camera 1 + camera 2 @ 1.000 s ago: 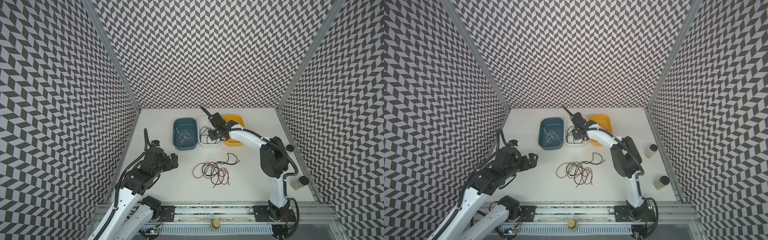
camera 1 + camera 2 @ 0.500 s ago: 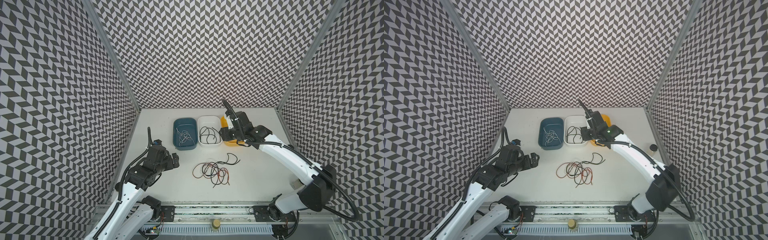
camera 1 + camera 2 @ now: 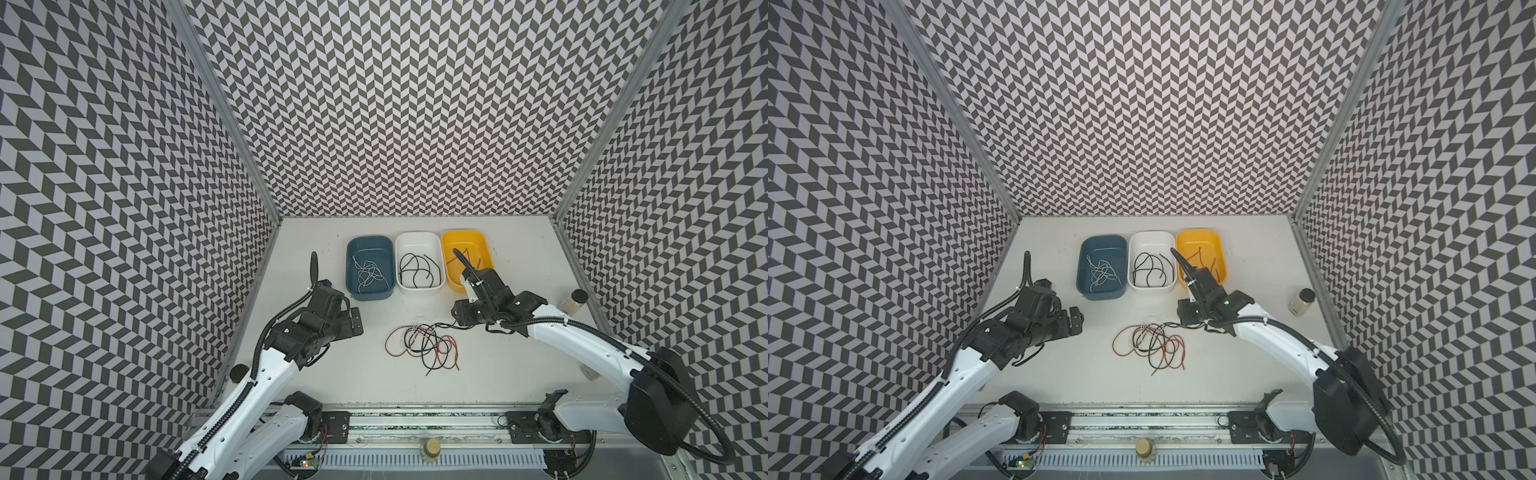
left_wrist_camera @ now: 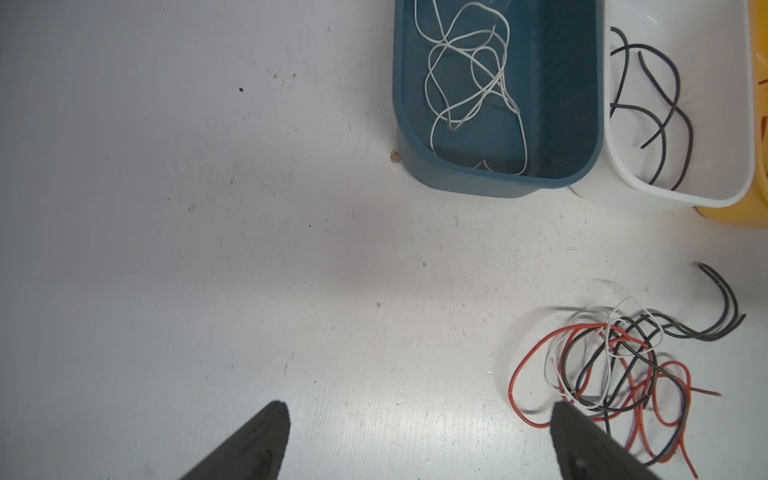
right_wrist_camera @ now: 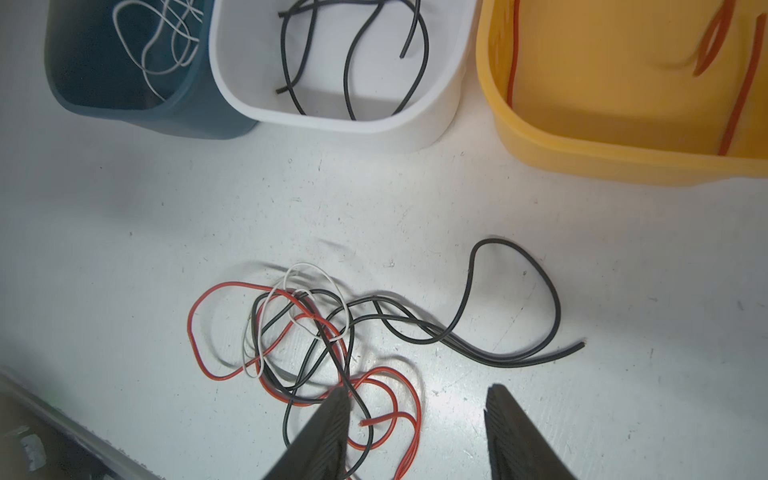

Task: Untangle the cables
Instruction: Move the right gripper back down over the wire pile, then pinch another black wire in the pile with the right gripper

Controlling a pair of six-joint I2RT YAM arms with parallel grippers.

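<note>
Swung back from the bins (image 5: pixel 340 124), right hand (image 5: pixel 417 390) hovers half-open, empty, just beside the tangle (image 5: pixel 307 328); best pinch its loose black tail (image 5: pixel 540 353).

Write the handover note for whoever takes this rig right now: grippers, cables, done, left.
Left gripper: open, empty, over bare table to the left of the pile.
Right gripper: open, empty, at the pile's right side.
Done: thin white cables in the dark blue plastic tray, black cables in the white plastic tray, red-orange cables in the yellow plastic tray.
Left: tangled pile of black, white and red-orange cables on the white table in front of the trays, likely to be pulled apart and binned by colour.
</note>
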